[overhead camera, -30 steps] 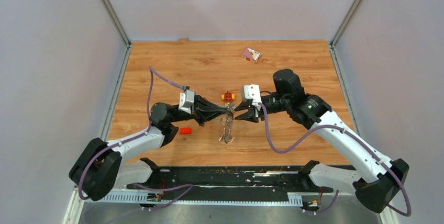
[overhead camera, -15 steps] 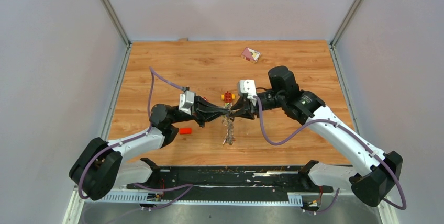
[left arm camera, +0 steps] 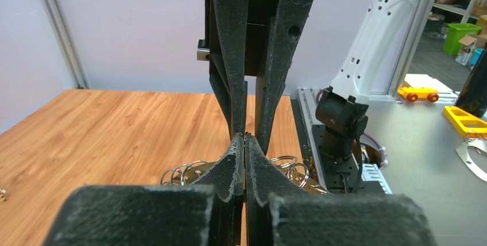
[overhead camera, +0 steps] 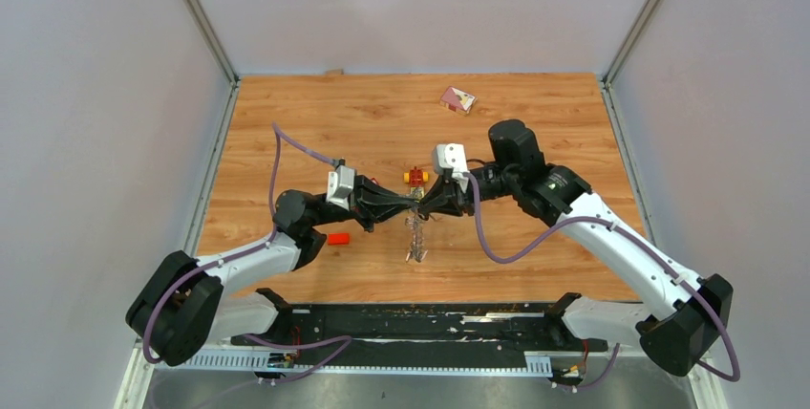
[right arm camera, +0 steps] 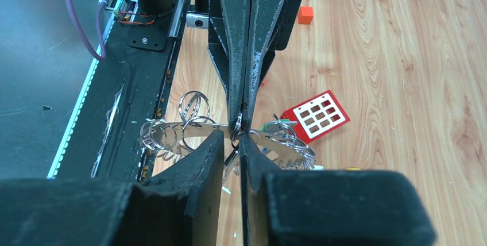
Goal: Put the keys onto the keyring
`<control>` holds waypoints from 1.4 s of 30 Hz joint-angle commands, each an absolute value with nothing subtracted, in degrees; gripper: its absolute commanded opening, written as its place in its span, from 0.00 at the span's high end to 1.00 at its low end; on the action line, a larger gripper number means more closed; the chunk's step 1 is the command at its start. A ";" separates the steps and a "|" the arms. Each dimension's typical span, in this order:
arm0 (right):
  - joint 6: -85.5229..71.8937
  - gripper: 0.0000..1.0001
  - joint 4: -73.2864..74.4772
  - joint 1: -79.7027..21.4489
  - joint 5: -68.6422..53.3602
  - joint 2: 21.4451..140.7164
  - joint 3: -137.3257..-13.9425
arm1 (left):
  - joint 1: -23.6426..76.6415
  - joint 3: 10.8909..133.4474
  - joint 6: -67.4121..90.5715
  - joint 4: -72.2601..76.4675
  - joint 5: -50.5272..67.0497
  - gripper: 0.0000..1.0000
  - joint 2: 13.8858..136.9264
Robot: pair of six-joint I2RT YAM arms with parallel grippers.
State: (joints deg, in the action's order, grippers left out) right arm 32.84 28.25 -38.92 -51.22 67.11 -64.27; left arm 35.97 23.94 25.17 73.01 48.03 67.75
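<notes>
The keyring [overhead camera: 415,235], a flat metal ring rimmed with small split rings, hangs on edge over the table's middle. My left gripper [overhead camera: 413,201] is shut on its top rim, its tips pressed together [left arm camera: 245,138] with split rings of the keyring [left arm camera: 182,172] showing on both sides. My right gripper [overhead camera: 426,203] meets it tip to tip from the right. Its jaws [right arm camera: 232,137] stand narrowly apart around the keyring's rim [right arm camera: 195,126]. A split ring sits in that gap. The left fingers [right arm camera: 238,56] pinch the rim from the left side.
A red-and-yellow toy car [overhead camera: 415,177] sits just behind the grippers. A red brick [overhead camera: 337,238] lies by the left forearm, and a red-and-white card [overhead camera: 457,98] lies at the back. A red grid piece [right arm camera: 314,116] lies under the keyring.
My right gripper has moved left to the keyring's top, and its jaws have narrowed around the rim. The left gripper has kept its hold on the keyring.
</notes>
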 commanded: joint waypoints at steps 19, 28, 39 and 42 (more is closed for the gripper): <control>37.24 1.00 30.34 -39.09 -49.41 66.68 -67.13 | 36.13 24.00 16.07 70.88 48.00 0.99 66.03; 44.01 1.00 37.48 -41.04 -41.82 65.64 -68.22 | 36.09 27.51 7.82 57.41 53.51 0.87 65.04; 44.87 1.00 43.38 -44.59 -34.79 69.01 -72.91 | 36.08 35.26 -5.10 36.82 56.45 0.69 65.23; 44.95 1.00 45.32 -45.82 -31.73 70.21 -74.82 | 36.15 38.93 -11.37 26.34 57.00 0.65 65.50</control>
State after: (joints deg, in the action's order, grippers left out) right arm 43.88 44.05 -44.03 -35.29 69.01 -69.97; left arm 36.01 33.28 -1.28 39.42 55.68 66.00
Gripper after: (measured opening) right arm 0.019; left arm 0.327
